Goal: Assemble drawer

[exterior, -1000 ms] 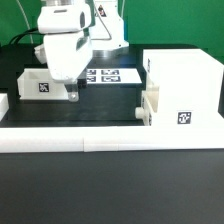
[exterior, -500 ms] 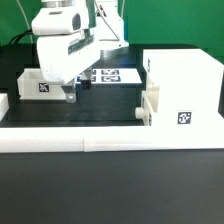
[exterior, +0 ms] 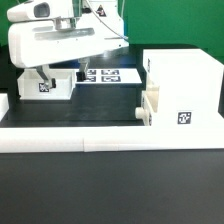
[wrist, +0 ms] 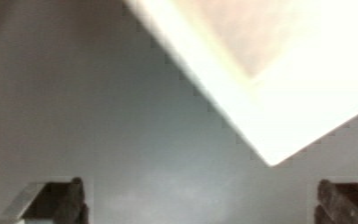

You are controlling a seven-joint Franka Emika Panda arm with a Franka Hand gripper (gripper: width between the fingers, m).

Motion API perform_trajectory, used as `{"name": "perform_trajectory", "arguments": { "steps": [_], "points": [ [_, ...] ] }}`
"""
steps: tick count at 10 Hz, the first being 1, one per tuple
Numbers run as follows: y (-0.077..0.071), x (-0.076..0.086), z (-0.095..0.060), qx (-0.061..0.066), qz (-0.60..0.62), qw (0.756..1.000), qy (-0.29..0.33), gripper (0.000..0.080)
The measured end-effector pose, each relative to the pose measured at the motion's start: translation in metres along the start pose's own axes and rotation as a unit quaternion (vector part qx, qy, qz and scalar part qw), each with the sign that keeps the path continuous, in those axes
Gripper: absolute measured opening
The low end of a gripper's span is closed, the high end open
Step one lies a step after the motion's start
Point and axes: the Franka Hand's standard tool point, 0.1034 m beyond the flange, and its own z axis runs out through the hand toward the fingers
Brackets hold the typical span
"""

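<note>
fingers (wrist: 51, 200) stood spread above the dark table (wrist: 105, 120), near a white panel (wrist: 282, 60) corner; a square black-and-white tag (exterior: 183, 117) marked the drawer box (exterior: 190, 75), open table alongside

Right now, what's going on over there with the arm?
The arm hangs over the small tagged white box at the exterior view's left. Its fingers are open with nothing between them; the wrist view shows only a white part's corner nearby. The large drawer housing stands at the exterior view's right, untouched.
</note>
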Motion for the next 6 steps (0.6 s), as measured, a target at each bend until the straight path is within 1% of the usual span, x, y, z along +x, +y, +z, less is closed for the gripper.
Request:
{"name": "perform_trajectory", "arguments": {
  "steps": [1, 2, 3, 6],
  "points": [
    [-0.0033, -0.0040, -0.0061, -0.007, 0.019, 1.000, 0.001, 0.0649],
    [-0.0051, -0.0063, -0.0113, -0.010, 0.057, 0.998, 0.001, 0.0649],
    [-0.0044, -0.0050, -0.0142, -0.013, 0.083, 0.996, 0.003, 0.0649],
    [-0.0056, -0.0057, -0.0114, -0.009, 0.181, 0.983, 0.004, 0.0649]
  ]
}}
